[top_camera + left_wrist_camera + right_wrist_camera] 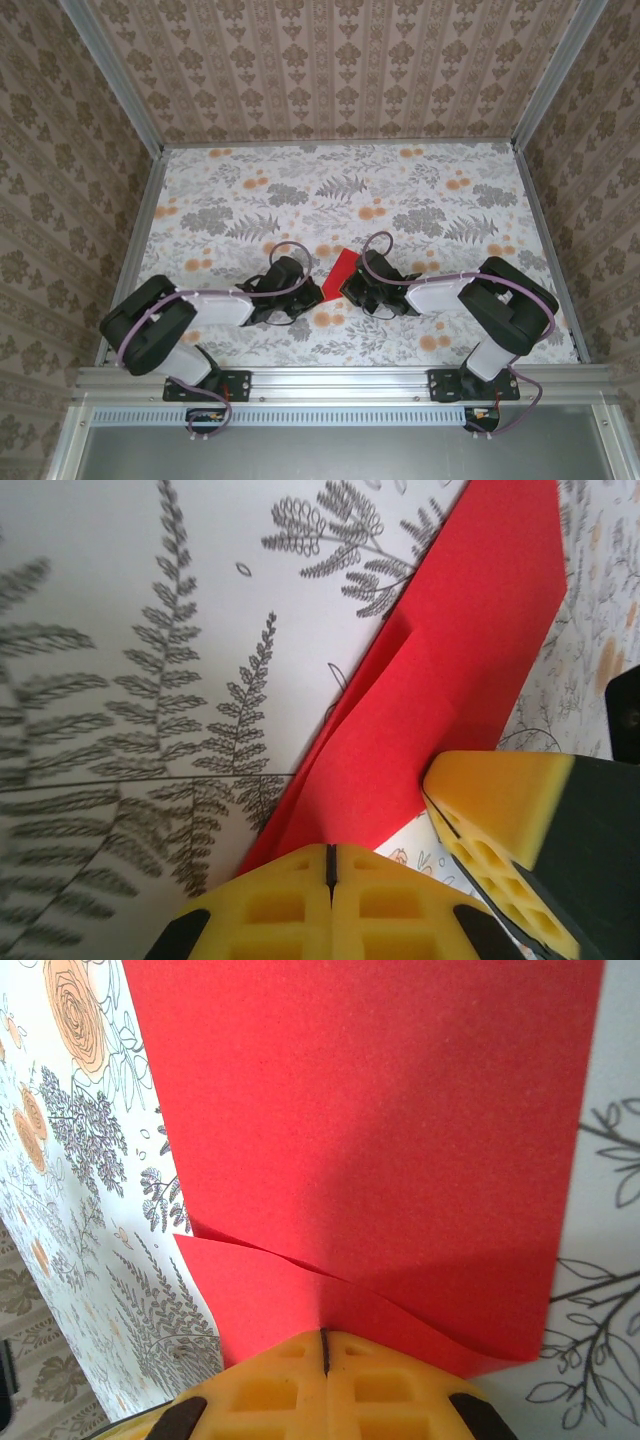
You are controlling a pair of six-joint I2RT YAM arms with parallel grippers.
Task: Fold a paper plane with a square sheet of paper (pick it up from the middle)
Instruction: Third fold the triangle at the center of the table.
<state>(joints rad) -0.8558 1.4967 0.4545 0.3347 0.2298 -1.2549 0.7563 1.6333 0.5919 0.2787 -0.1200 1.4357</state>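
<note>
Up close, the paper (370, 1140) shows overlapping folded flaps.

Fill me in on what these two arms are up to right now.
Both arms are working on a red sheet of paper at the near middle of the floral table. The sheet is already partly folded, with creased flaps showing in both wrist views. The left gripper and the right gripper are both shut, their tips meeting the paper from opposite sides. It is unclear whether they pinch it or press it flat. It is not yet a finished plane.
</note>
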